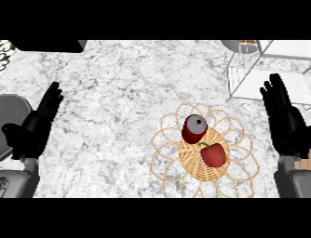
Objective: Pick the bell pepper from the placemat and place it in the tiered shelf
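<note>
**Caller:** Head view first, and the bell pepper [214,155] is seen lying on its side on the woven placemat [168,135], stem toward the red can [193,128] that stands just beside it. Nothing has been picked up yet.

**Analyst:** Agreed. Both hands are held off it. The right hand [283,116] is shown flat with fingers straight, to the right of the placemat and in front of the white tiered shelf [275,76]. The left hand [38,122] is parked near the left edge, fingers straight, resting.

**Caller:** How is the pepper expected to handle?

**Analyst:** It is judged light and hollow, with a glossy skin that may slide under fingers. Its walls should give a little, so no crushing is wanted. The broad middle is best taken from the side away from the can, with the can left untouched.
</note>
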Controlling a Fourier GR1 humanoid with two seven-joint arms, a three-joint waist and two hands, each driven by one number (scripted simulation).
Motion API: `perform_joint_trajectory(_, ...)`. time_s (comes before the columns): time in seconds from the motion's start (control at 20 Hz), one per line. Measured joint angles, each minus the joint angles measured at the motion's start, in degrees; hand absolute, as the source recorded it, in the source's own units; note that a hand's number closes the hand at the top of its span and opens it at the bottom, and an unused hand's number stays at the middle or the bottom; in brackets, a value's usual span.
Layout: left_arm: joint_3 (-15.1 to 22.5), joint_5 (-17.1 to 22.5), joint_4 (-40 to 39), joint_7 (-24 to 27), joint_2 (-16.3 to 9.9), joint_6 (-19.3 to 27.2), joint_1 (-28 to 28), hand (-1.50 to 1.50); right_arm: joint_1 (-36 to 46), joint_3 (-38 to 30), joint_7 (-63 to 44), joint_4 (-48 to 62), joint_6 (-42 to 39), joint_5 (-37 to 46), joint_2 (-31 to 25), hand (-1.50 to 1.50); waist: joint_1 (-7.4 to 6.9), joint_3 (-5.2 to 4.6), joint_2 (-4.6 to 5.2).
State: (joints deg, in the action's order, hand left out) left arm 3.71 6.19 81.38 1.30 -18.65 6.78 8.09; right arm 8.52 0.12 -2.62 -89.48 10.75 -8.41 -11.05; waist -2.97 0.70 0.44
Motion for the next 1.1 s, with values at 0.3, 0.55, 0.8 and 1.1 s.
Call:
perform_joint_trajectory(0.3,1.9,-2.6,1.3,-0.5,1.3,0.5,1.3,0.00,4.6,2.9,-0.3,-1.7,-7.7,1.1,-4.6,-1.50,2.23,-0.54,-0.36)
perform_joint_trajectory(0.55,3.4,-2.5,1.2,-0.8,2.3,-0.3,1.5,0.00,3.0,0.7,1.6,-0.1,-2.9,4.1,-7.1,1.50,3.83,-0.64,-0.01)
perform_joint_trajectory(0.8,5.6,-3.8,0.9,-0.8,4.4,0.0,1.8,0.00,-0.9,-2.0,16.1,5.8,8.5,11.5,-2.8,-1.50,3.41,-0.59,-0.09)
perform_joint_trajectory(1.1,6.5,-5.4,0.4,-2.1,6.2,0.6,2.6,0.00,-3.5,-5.1,30.1,9.0,1.7,4.9,-1.6,-1.50,3.23,-0.62,-0.33)
